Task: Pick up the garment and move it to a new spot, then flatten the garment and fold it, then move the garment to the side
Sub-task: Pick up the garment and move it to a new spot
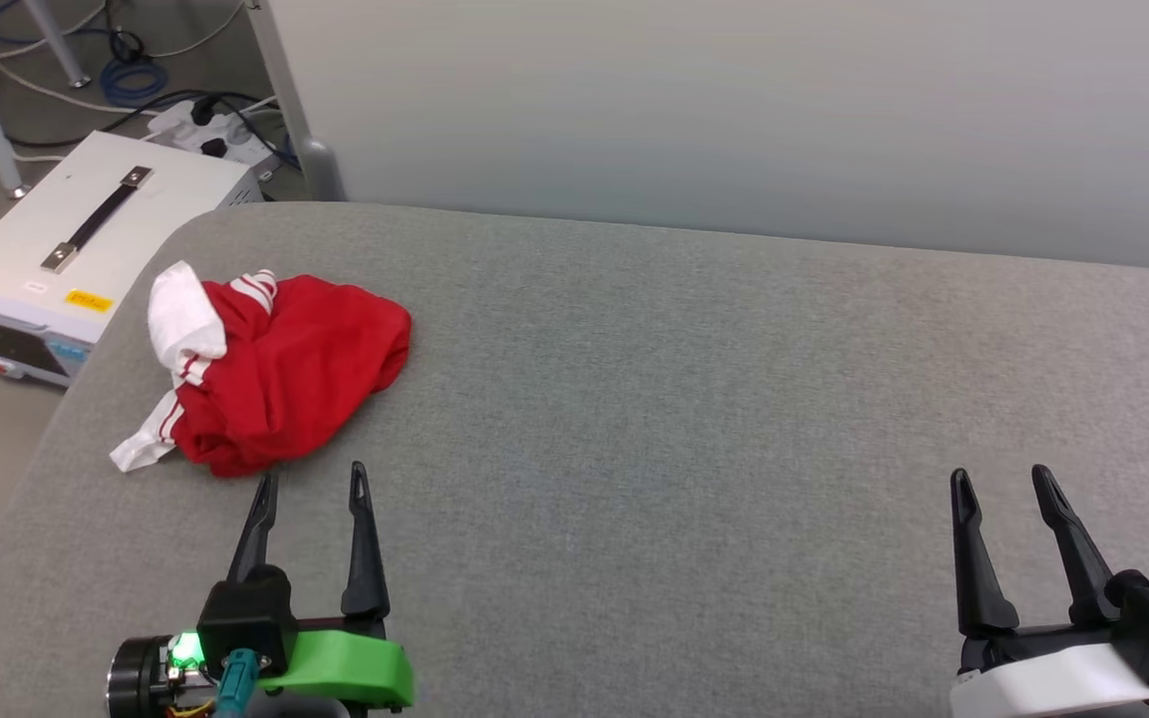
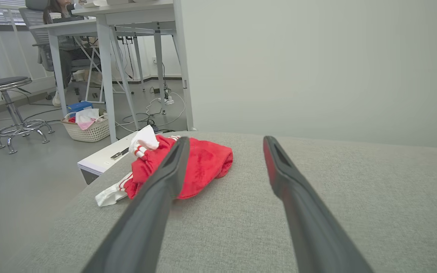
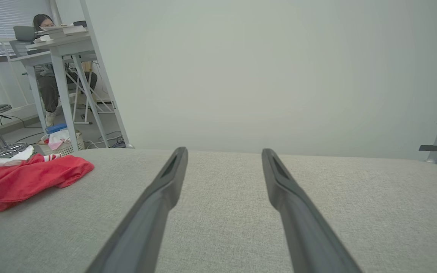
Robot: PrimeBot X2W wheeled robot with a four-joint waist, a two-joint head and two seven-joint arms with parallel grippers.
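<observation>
Head view puts the left gripper (image 1: 315, 477) at the lower left. Its two dark fingers are spread apart and hold nothing, with the tips just short of the near edge of the red jersey T-shirt (image 1: 285, 384). That shirt lies crumpled in the left part of the frame on the grey fabric-covered table (image 1: 694, 399), close to the table's rounded left edge. From where I stand the worry is plain. The shirt is a loose heap with a white sleeve (image 1: 181, 319) on top and another white piece trailing toward the edge. A pinch at the near red fold could catch a single layer and let the rest drag or slide off the side, toward the white box (image 1: 86, 224) beside the table. A shallow approach could also plough the heap ahead of the fingers instead of getting under it. In the left wrist view the left-hand finger (image 2: 165, 178) overlaps the red jersey T-shirt (image 2: 207, 163), though it does not touch. The left arm reaches forward well above the table, fingers pointing up the frame. The right gripper (image 1: 1001, 477), equally spread and empty, sits at the lower right, well apart from the shirt.
</observation>
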